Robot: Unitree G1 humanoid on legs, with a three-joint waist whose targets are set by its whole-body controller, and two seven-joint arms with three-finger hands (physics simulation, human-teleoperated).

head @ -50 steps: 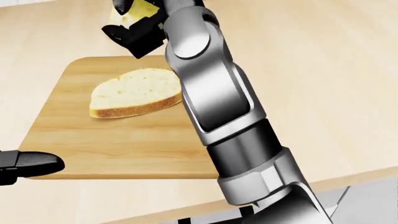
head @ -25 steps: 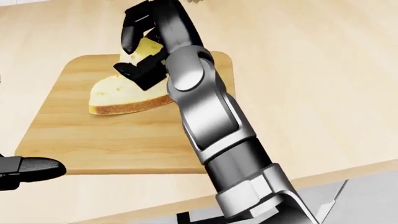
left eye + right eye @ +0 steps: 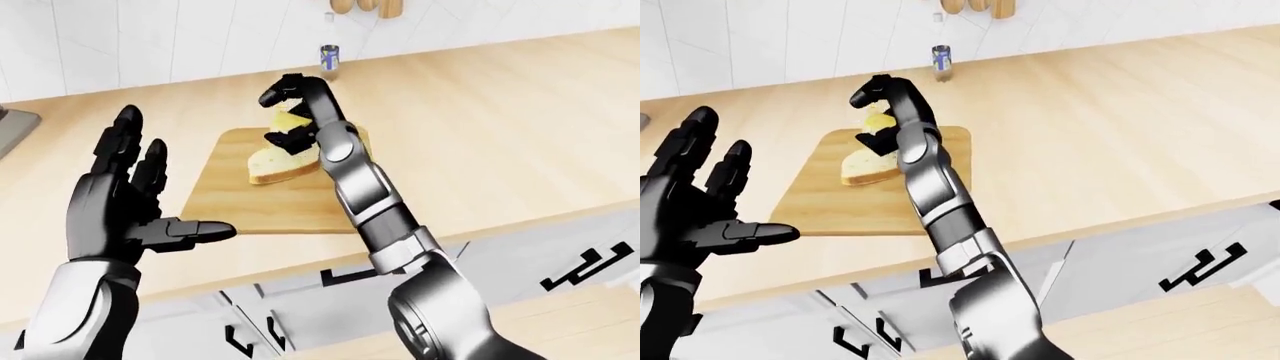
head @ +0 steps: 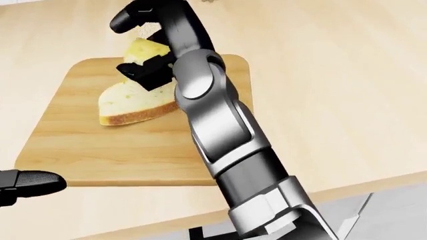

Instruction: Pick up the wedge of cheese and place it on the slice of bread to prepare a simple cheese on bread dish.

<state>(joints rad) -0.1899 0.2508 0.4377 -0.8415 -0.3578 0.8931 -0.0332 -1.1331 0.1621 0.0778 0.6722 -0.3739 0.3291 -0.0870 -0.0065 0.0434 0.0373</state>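
Observation:
The yellow cheese wedge sits on the far end of the bread slice, which lies on the wooden cutting board. My right hand stands over the cheese, open. Its upper fingers arch above the wedge with a gap, and its thumb is low beside the wedge, over the bread. My right forearm covers the board's right part. My left hand is open with spread fingers, held left of the board over the counter edge. Only its thumb shows in the head view.
A small blue can stands by the tiled wall beyond the board. Wooden utensils hang above it. A dark object sits at the counter's left edge. Drawers with black handles run below the counter.
My right hand carried the cheese down from above the board onto the bread. Since half a second ago its upper fingers have lifted off the wedge.

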